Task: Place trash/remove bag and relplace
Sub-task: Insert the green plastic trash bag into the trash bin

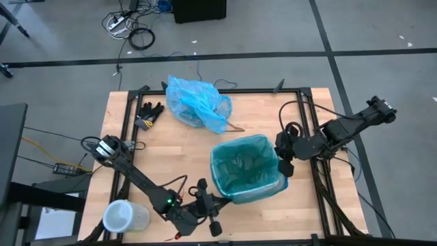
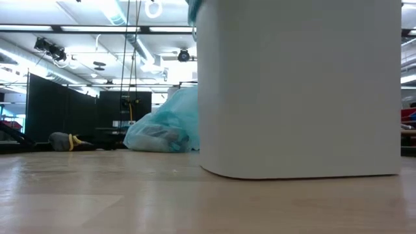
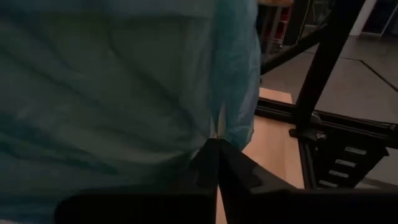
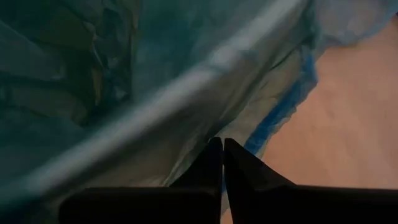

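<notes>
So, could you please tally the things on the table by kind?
Bins with a liner: 1
Filled blue bags: 1
Pairs of black gloves: 1
Clear lidded containers: 1
Total: 4

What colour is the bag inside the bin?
The bag lining the bin is light blue-green and see-through. The high view shows it best.

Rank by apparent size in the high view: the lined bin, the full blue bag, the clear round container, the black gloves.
1. Lined bin
2. Full blue bag, somewhat smaller
3. Clear round container
4. Black gloves, smallest
</notes>
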Available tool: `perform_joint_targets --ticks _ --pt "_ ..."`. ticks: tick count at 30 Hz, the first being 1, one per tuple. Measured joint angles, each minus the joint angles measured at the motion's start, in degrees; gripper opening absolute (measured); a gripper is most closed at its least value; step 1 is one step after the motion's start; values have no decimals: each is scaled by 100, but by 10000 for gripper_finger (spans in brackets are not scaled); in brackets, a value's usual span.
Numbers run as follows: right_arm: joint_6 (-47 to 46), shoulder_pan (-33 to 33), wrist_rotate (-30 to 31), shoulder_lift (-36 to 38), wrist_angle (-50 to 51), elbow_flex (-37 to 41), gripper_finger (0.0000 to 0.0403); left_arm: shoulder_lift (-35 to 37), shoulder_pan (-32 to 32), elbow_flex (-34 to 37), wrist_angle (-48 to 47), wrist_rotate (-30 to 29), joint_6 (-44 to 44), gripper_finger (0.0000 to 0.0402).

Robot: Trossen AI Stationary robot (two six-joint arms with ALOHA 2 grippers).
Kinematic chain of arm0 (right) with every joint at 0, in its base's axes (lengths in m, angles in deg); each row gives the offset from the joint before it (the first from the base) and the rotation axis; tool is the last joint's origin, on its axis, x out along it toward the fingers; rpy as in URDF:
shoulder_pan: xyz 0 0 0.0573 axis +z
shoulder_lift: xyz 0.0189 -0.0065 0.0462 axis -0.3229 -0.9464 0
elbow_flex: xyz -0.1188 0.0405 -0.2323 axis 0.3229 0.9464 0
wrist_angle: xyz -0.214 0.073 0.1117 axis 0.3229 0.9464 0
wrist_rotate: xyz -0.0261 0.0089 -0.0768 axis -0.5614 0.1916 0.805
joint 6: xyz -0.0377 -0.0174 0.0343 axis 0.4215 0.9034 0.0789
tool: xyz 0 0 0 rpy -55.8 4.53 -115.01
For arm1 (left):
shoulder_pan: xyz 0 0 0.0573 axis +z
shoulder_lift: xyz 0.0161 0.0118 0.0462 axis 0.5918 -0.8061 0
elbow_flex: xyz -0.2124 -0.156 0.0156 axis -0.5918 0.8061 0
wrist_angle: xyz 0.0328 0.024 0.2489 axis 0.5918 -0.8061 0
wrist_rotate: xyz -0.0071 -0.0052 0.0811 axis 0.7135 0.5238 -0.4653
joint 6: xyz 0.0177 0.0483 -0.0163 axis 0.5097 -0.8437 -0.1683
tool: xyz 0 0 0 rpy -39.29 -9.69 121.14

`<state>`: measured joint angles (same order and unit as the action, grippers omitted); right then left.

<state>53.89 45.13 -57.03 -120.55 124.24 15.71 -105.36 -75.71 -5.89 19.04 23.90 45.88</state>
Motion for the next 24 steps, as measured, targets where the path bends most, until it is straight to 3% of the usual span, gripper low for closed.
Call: perform_joint_targets --ticks 8,19,24 --pt "-249 103 -91 26 -921 1051 1 4 -17 0 -46 -69 -16 7" --pt "-263 136 -305 45 -1054 1431 0 7 -32 0 -960 -73 657 6" --pt "-148 139 -304 87 -1015 1349 0 7 -38 -104 -979 -75 442 6"
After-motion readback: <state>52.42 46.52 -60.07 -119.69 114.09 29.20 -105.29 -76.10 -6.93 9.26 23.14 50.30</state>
